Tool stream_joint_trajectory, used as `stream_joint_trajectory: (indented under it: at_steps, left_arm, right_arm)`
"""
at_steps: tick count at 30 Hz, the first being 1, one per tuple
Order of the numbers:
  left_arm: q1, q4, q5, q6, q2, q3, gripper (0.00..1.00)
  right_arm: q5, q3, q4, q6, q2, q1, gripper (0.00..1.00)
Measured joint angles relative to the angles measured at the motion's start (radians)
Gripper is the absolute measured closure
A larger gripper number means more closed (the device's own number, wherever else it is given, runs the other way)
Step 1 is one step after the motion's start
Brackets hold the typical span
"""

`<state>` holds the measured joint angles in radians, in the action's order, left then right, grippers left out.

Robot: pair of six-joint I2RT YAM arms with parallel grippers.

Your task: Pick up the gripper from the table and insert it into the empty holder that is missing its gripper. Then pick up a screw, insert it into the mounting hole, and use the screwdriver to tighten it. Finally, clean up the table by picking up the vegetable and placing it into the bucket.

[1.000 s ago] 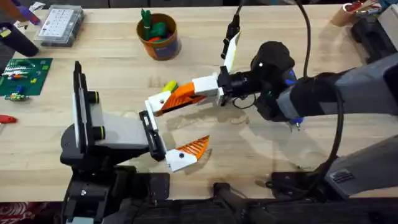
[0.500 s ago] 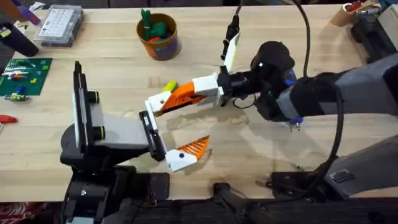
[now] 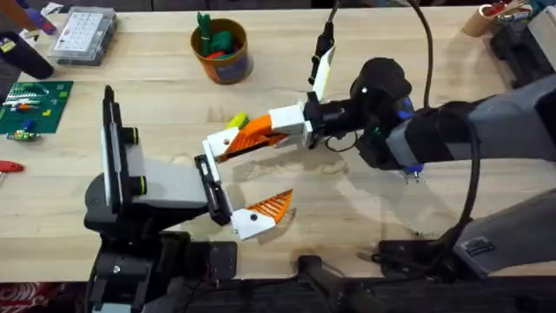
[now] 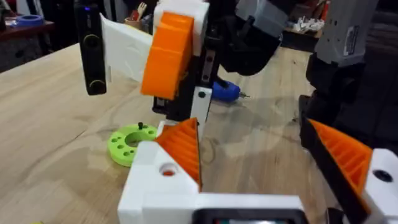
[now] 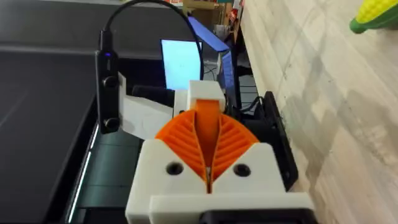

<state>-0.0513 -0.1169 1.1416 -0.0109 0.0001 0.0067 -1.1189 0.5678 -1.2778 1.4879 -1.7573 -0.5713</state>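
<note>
No text, label, brand, number or sign can be read anywhere; a small label on the grey housing [image 4: 348,37] at the upper right of the left wrist view is too blurred to make out.

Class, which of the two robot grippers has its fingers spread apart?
The left arm's gripper: its white, orange-padded fingers stand wide apart; the right arm's gripper has its pads pressed together.

Bucket [image 3: 221,50] at table [image 3: 156,113] far centre, vegetable [image 3: 236,120] nearer. Right gripper [image 3: 228,145] well above vegetable (no contact). Left gripper [image 3: 239,187] nearest, parts box [image 3: 82,35] far left.
</note>
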Motion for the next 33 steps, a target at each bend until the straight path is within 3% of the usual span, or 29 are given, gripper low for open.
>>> stream_joint_trajectory:
  at_steps: [17,20,25,27,33]
  left_arm:
    - [0.000,0.000,0.000,0.000,0.000,0.000,0.011]
    - [0.000,-0.001,0.011,0.000,0.000,0.000,0.011]
    - [-0.002,-0.004,0.030,0.000,0.000,0.000,0.011]
    - [-0.002,-0.006,0.036,0.000,0.000,0.000,0.011]
    - [-0.002,-0.006,0.041,0.000,0.000,0.000,0.011]
  right_arm:
    - [0.000,0.000,0.000,0.000,0.000,0.000,0.979]
    - [0.000,0.000,0.004,0.004,0.000,-0.003,0.788]
    - [0.001,0.006,0.001,0.003,0.000,-0.017,0.087]
    - [0.001,0.007,0.001,0.004,0.000,-0.018,0.012]
    - [0.002,0.007,0.001,0.004,0.000,-0.018,0.006]
